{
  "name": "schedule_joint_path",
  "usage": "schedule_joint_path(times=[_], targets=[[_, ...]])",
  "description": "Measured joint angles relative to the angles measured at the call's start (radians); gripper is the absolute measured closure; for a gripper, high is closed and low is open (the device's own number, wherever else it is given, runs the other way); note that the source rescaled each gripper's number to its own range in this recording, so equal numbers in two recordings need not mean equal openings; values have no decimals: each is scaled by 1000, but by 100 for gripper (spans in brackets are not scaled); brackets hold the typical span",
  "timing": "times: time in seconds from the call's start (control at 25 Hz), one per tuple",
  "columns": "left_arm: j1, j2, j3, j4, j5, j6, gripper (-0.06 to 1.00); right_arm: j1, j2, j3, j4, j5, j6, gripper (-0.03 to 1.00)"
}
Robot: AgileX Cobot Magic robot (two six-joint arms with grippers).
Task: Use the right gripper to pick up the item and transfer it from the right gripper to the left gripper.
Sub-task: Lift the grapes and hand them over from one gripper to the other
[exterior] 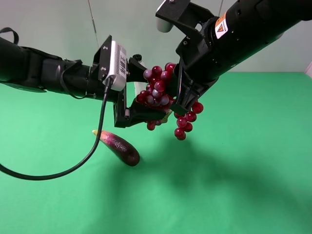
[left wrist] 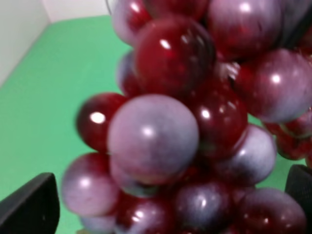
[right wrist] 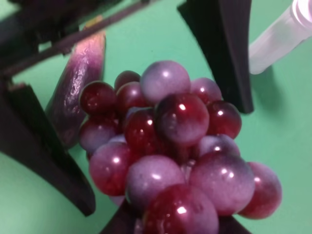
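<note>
The bunch of dark red grapes hangs in mid-air between the two arms. My right gripper, on the arm with the orange-and-white sticker, comes down from the upper right and is shut on the bunch's upper part. The grapes fill the middle of the right wrist view and hide most of its fingers. My left gripper, with the white box, reaches in from the left. In the left wrist view its fingers stand wide apart with the grapes between them. Those same fingers flank the bunch in the right wrist view.
A purple eggplant lies on the green tabletop below the left gripper; it also shows in the right wrist view. A white bottle stands on the table beyond the grapes. The left arm's black cable loops down low.
</note>
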Motion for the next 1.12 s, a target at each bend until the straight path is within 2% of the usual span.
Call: schedule_joint_path(times=[0.24,0.32,0.36,0.4,0.48,0.52,0.56,1.08,1.12], targets=[[-23,33,-29,2,-18,2,10,0,0,0,2,0,0,97],[-27,33,-38,2,-32,3,17,0,0,0,2,0,0,97],[-29,33,-41,1,-38,4,23,0,0,0,3,0,0,97],[-32,34,-41,0,-41,4,34,0,0,0,3,0,0,97],[-38,36,-41,0,-52,4,67,0,0,0,3,0,0,97],[-39,36,-41,0,-59,5,88,0,0,0,3,1,0,97],[-40,36,-41,0,-62,5,93,0,0,0,3,4,0,97],[-41,36,-41,-3,-65,38,93,0,0,0,3,0,0,97],[-41,36,-41,-3,-65,38,93,0,0,0,3,0,0,94]])
